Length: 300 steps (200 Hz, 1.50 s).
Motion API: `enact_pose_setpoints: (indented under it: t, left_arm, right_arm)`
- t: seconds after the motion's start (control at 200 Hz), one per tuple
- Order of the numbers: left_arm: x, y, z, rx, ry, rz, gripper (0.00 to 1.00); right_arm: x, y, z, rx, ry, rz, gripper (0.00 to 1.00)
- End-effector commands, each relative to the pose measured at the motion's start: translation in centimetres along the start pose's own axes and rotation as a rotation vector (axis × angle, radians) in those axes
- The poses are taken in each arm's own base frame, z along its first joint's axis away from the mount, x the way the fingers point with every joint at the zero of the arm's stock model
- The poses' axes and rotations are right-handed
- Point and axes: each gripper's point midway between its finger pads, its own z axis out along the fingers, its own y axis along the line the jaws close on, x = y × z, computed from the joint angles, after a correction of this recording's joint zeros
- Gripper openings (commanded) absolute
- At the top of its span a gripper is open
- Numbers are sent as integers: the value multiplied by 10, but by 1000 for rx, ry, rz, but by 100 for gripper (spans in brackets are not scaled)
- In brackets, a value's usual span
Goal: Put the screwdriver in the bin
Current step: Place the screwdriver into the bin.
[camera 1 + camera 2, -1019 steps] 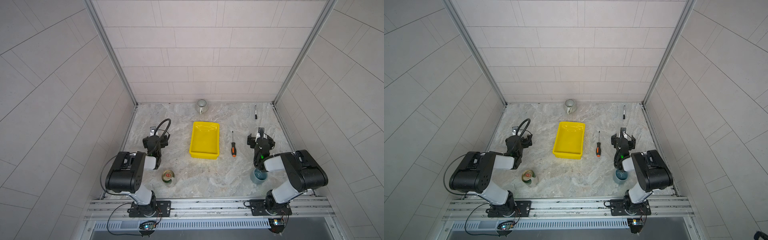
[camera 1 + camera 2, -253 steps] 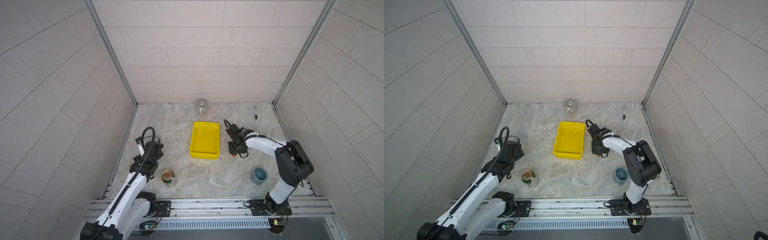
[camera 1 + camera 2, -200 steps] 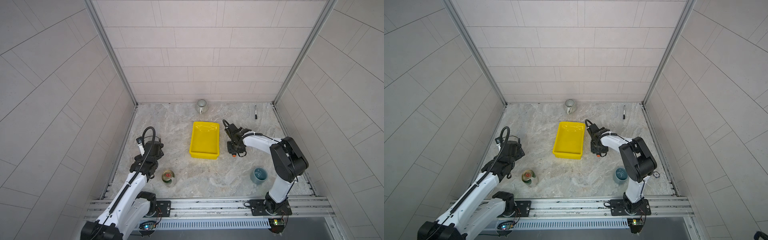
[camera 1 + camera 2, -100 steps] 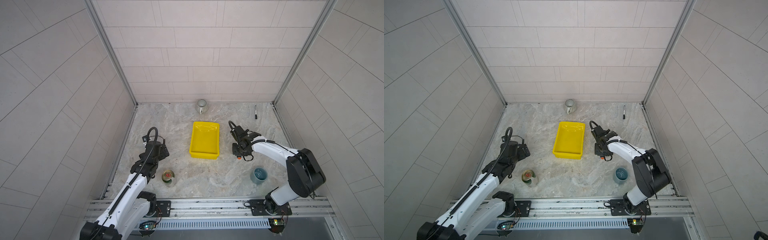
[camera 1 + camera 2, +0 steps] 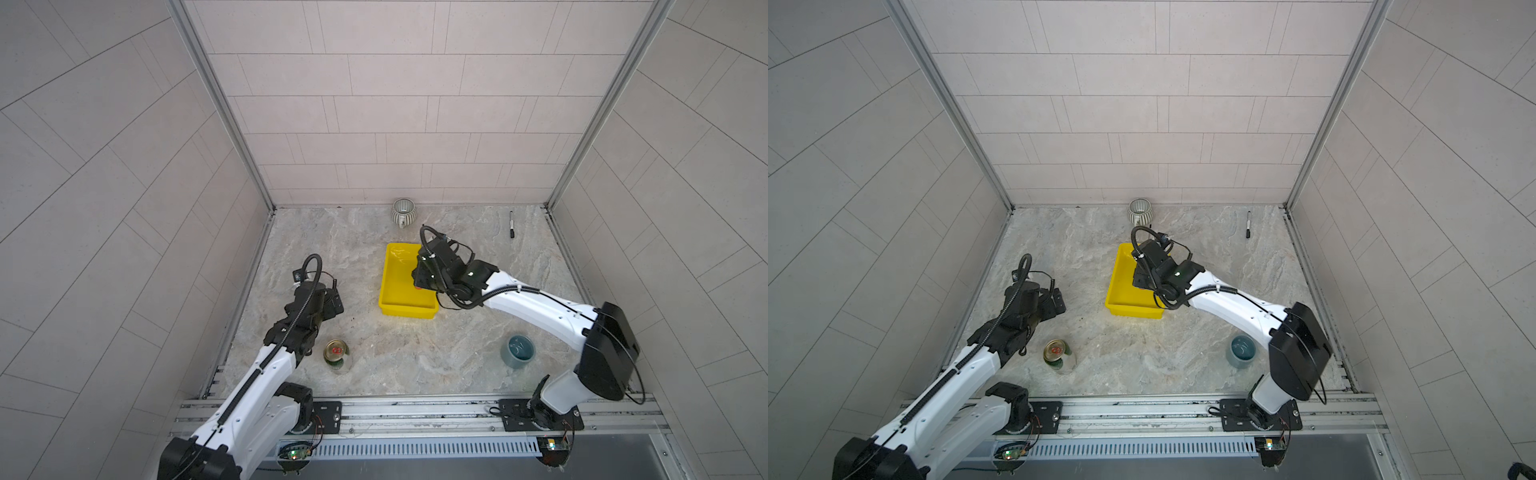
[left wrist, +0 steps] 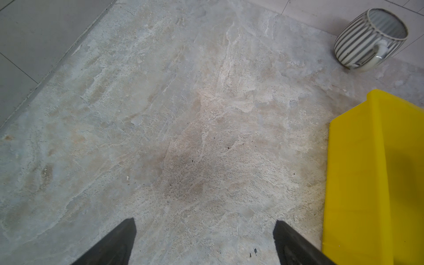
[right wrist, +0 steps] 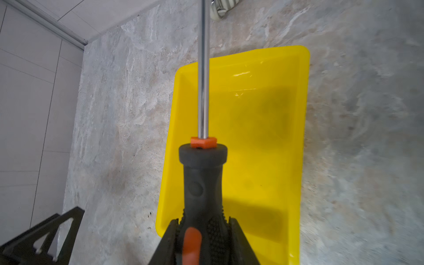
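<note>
My right gripper (image 7: 203,221) is shut on the black grooved handle of the screwdriver (image 7: 203,179). Its metal shaft points away from the wrist camera, over the yellow bin (image 7: 263,137). In both top views the right gripper (image 5: 420,277) (image 5: 1139,275) hangs above the right side of the bin (image 5: 395,286) (image 5: 1121,291) and hides most of the screwdriver. To the left of the bin, my left gripper (image 5: 332,300) (image 5: 1057,305) (image 6: 203,226) is open over bare table, with nothing between its fingers.
A striped mug (image 5: 402,211) (image 6: 369,39) stands by the back wall behind the bin. A black marker pen (image 5: 511,224) lies at the back right. A blue-grey cup (image 5: 517,350) sits front right, and a can (image 5: 336,353) front left by my left arm.
My right gripper shut on the screwdriver to the right of the bin, lifted it and carried it left over the bin. My left gripper edged towards the bin.
</note>
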Motion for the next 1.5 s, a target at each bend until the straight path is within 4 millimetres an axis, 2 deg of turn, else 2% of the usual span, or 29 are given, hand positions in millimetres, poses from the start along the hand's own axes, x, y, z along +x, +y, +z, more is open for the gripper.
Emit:
enact_pose_setpoints:
  t: [0.0,0.16,0.365,0.645,1.101,1.326,1.496]
  left_arm:
    - [-2,5,-4,-11,-35,-2,100]
    - [-4,6,-6,-12,-48,-8,100]
    - [-4,6,-4,-18,-42,-5,100]
    - [-4,7,-4,-28,-43,-5,100]
    - [-4,8,-5,-30,-46,-7,100]
    - [-4,9,-5,-31,-46,-7,100]
    - [-4,9,-6,-29,-50,-9,100]
  right_arm:
    - [0,16,31,-19,11,120,10]
    - [11,18,59,1,41,133,10]
    - [29,5,82,50,87,125,10]
    - [42,0,101,76,130,105,10]
    - [49,-10,110,122,156,82,15]
    - [47,-13,106,139,153,68,30]
    - [45,-12,104,135,154,67,38]
